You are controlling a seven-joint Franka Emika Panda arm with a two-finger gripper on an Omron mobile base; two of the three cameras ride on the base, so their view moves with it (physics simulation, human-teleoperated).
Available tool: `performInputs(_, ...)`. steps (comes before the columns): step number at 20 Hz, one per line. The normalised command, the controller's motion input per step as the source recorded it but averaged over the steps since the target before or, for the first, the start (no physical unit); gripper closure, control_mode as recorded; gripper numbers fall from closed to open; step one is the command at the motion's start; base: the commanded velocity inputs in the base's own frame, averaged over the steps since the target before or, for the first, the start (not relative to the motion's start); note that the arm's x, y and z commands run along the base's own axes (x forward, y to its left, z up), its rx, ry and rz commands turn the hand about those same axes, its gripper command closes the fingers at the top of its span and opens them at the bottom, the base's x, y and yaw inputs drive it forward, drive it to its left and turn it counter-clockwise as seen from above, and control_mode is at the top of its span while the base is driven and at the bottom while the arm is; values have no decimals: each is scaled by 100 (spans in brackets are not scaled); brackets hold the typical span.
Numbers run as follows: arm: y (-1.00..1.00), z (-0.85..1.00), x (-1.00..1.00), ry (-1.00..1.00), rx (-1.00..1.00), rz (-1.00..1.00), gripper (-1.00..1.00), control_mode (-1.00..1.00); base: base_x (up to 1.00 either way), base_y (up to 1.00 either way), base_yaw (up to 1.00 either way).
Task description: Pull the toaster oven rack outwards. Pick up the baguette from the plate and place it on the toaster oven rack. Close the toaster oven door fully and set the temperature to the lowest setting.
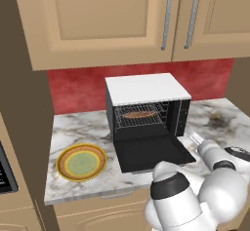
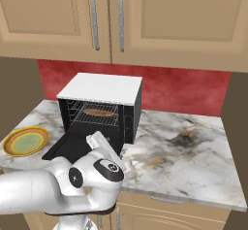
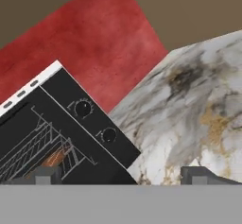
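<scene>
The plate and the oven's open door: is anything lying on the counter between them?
No. In the left base view, bare marble counter separates the plate from the toaster oven door.

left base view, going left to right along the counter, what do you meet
plate → toaster oven door, lying open → toaster oven with the baguette on the toaster oven rack → dark stain on the counter
</scene>
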Motion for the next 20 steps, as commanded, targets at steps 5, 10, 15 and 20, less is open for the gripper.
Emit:
performInputs(5, -3, 94, -8, -15, 29, 0, -100, -100, 0, 0, 0)
performInputs(10, -4, 86, 0, -26, 27, 0, -100, -100, 0, 0, 0)
performInputs(15, -36, 100, 0, -18, 40, 5, -100, -100, 0, 0, 0)
performInputs(20, -64, 100, 0, -10, 47, 13, -100, -100, 0, 0, 0)
